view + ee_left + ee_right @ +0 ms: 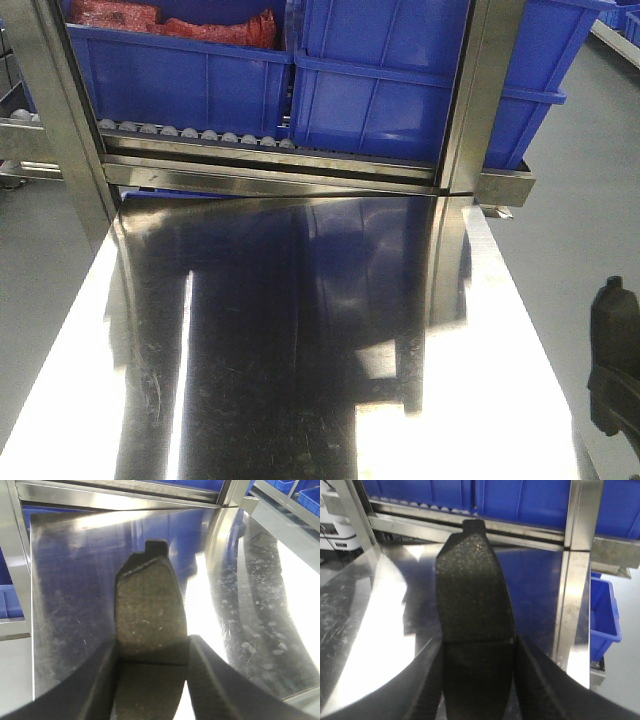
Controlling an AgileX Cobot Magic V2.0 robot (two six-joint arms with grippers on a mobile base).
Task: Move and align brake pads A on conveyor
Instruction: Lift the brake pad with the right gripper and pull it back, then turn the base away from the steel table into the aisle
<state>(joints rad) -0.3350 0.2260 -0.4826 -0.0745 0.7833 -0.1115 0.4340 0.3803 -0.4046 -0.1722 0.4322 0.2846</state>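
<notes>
Left pad: the left pad (150, 605) hangs clear above the surface, with its tabbed end pointing far and its groove level with the fingertips.
Right pad: the right pad (472, 590) is carried the same way, tab far and groove at the fingertips.
Left gripper: the left gripper (153, 649) is clamped on the left pad's long edges.
Right gripper: the right gripper (478, 645) is clamped on the right pad's long edges.
Conveyor: the conveyor shows in no view, so both pads probably have the carry and the aligning ahead of them.
Beneath: a mirror-bright steel tabletop (300, 330) lies under both pads.
Far side: blue bins (380, 90) sit on a steel rack (270, 175).
Risk, slip: each pad is pinched only by its edges, with its far half overhanging. A sharp swing could pivot or drop it.
Risk, skew: a pad twisted between the fingers would likely land crooked on the belt.
Risk, clash: two loaded arms heading for one place may meet, or clip the rack's posts.
</notes>
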